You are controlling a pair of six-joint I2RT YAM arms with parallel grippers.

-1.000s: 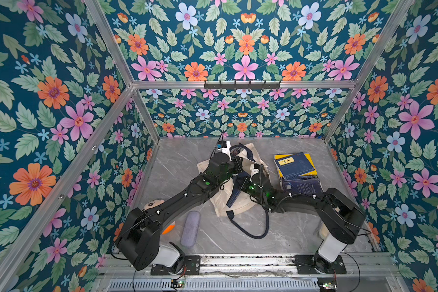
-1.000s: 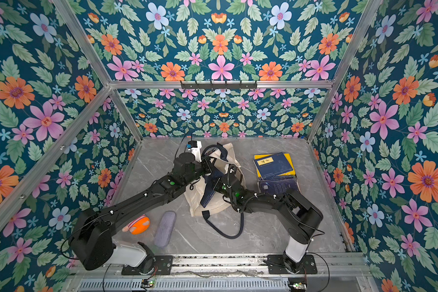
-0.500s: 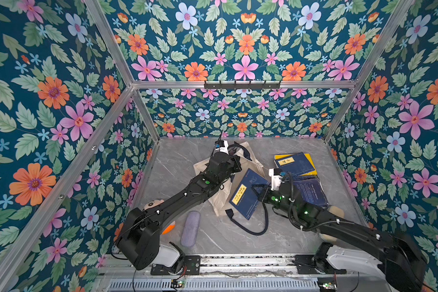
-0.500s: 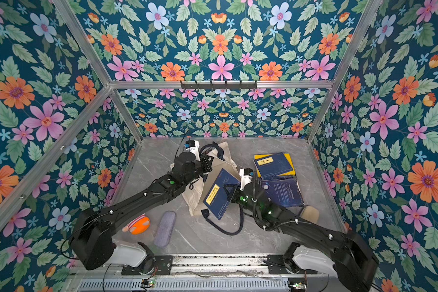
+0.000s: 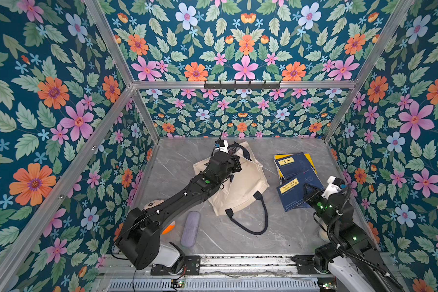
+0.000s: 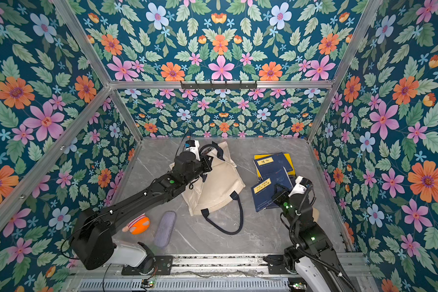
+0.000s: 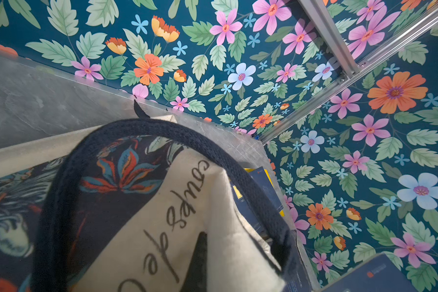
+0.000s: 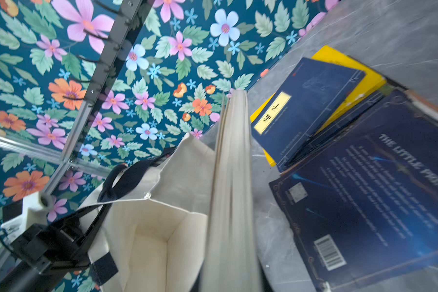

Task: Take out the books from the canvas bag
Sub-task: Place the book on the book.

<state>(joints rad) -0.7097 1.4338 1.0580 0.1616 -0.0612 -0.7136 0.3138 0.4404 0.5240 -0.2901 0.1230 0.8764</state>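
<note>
Reaching in from the near right corner, the right gripper (image 5: 307, 187) is seen pinched on a navy book (image 5: 288, 197), held at the near end of the other books (image 5: 295, 164) piled right of the canvas bag (image 5: 240, 188); farther back, the left arm is stretched low, left gripper (image 5: 235, 161) clamped on the bag's far rim.

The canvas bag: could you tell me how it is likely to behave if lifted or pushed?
Probably floppy: the canvas bag lies creased and slumped on the table, its loose handle curling freely. Pushed, it would likely bunch up rather than slide. The part of its inside seen from the right wrist looks empty, so it is probably light.
</note>
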